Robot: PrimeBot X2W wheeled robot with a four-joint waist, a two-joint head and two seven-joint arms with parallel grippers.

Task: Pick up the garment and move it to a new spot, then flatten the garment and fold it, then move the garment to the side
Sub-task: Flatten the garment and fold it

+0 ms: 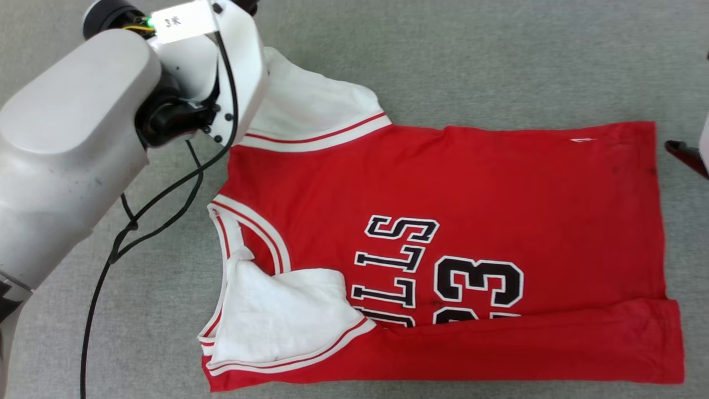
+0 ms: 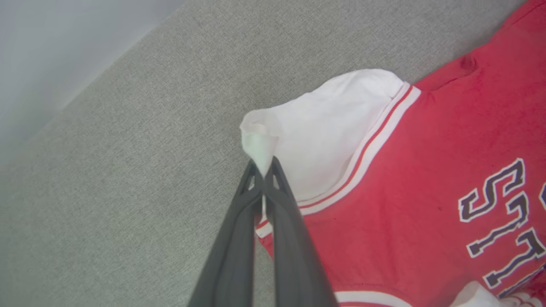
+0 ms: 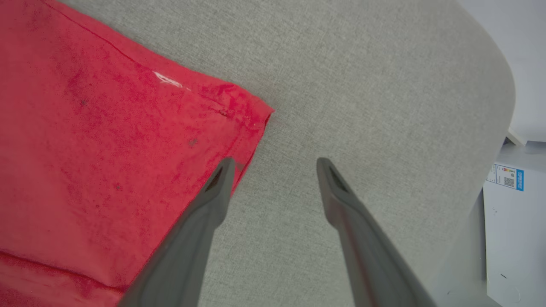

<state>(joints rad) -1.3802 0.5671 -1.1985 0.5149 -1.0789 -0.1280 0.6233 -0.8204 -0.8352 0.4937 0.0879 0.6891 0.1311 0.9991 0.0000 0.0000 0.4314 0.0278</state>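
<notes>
The garment (image 1: 471, 183) lies on the grey cloth surface, a red jersey with black lettering and 23 facing up. Its near long edge (image 1: 526, 349) is folded up over the number. The near white sleeve (image 1: 277, 316) is folded onto the chest. My left gripper (image 2: 264, 168) is shut on the tip of the far white sleeve (image 2: 332, 128), pinching it into a small peak. My left forearm (image 1: 72, 138) hides that grip in the head view. My right gripper (image 3: 275, 164) stands open just above the hem corner (image 3: 251, 115), holding nothing. One of its fingers (image 1: 684, 152) shows at the right edge.
The grey cloth surface (image 1: 498, 55) runs well past the garment on the far side. Its rounded edge (image 3: 490, 128) is close to the right gripper, with a white labelled box (image 3: 507, 213) beyond it. A black cable (image 1: 155, 210) hangs from my left wrist.
</notes>
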